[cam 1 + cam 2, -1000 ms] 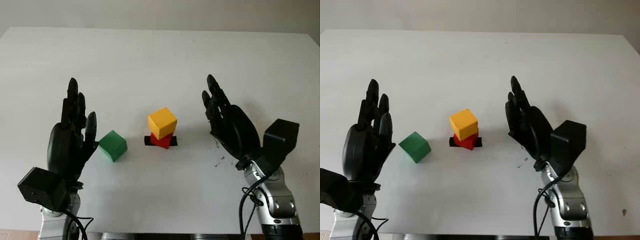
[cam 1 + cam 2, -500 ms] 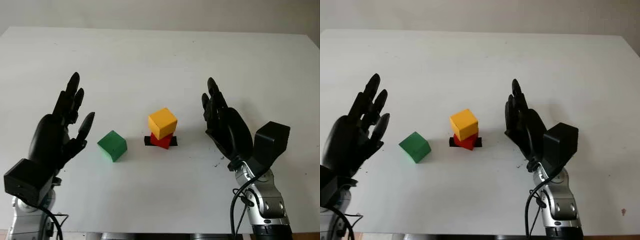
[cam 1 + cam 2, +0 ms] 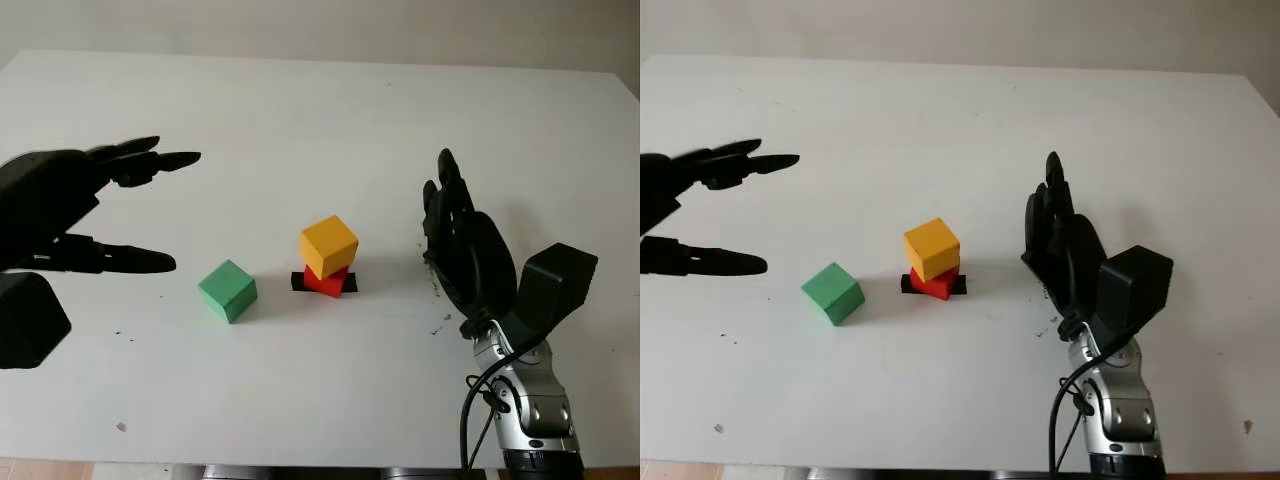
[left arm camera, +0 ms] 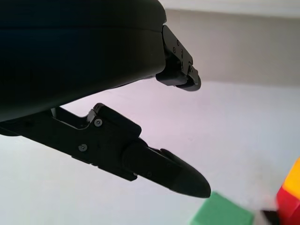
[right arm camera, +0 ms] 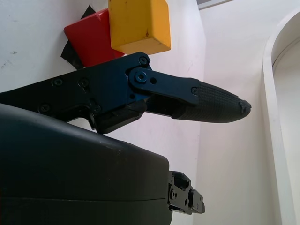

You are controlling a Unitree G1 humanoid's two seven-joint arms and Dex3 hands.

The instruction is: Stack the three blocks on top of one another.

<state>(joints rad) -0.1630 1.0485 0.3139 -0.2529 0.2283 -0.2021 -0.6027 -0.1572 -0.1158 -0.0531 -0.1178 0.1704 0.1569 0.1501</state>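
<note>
A yellow block sits on a red block, which rests on a black mark near the table's middle. A green block stands alone on the table, just left of that stack. My left hand hovers open above the table, left of the green block, holding nothing. The green block and the stack's edge appear beyond its fingers in the left wrist view. My right hand stands open to the right of the stack, palm toward it; the yellow block and red block lie past its finger.
The white table stretches far behind the blocks. Its front edge runs close below my hands. Small dark specks mark the surface near the right hand.
My left hand has risen and turned so its fingers point right. My right hand shifted slightly right. The blocks have not moved.
</note>
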